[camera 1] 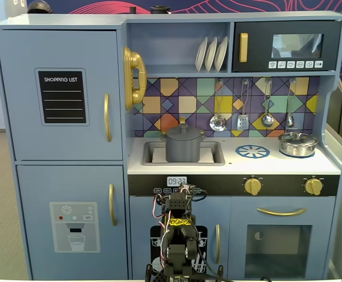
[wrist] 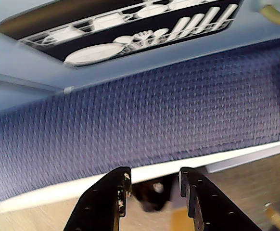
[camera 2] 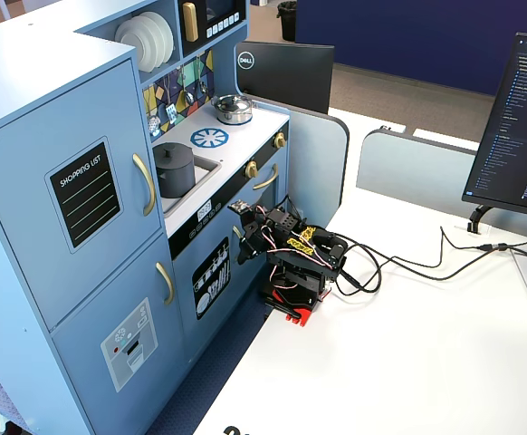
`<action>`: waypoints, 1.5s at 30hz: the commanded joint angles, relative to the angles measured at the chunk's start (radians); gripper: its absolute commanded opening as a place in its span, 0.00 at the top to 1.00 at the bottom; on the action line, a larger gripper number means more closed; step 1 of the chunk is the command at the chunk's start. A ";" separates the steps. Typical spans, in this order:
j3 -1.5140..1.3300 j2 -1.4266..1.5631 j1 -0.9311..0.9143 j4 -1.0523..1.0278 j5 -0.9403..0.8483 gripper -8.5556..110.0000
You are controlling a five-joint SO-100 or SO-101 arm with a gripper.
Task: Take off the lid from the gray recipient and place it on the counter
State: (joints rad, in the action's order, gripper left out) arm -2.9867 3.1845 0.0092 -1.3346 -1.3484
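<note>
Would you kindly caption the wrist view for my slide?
Open gripper pointing down past the toy kitchen's dishwasher door toward blue carpet.

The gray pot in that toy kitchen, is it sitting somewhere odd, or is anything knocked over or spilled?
A little odd: the gray pot stands upright in the sink, lid on, not on the blue burner mark. The silver pot sits at the counter's right end in that fixed view. Nothing is spilled or tipped.
</note>
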 commanded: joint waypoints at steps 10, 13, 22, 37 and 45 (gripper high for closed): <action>0.428 -0.161 -0.055 0.316 -0.169 0.88; 0.558 -0.202 -0.069 0.463 -0.222 0.85; 0.706 -0.336 -0.092 0.969 -0.365 0.71; 0.897 -0.680 -0.101 1.170 -0.364 0.71; 1.005 -0.824 -0.077 1.204 -0.330 0.73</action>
State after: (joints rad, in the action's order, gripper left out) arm -2.0586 2.3899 -0.0859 -0.1672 -1.6935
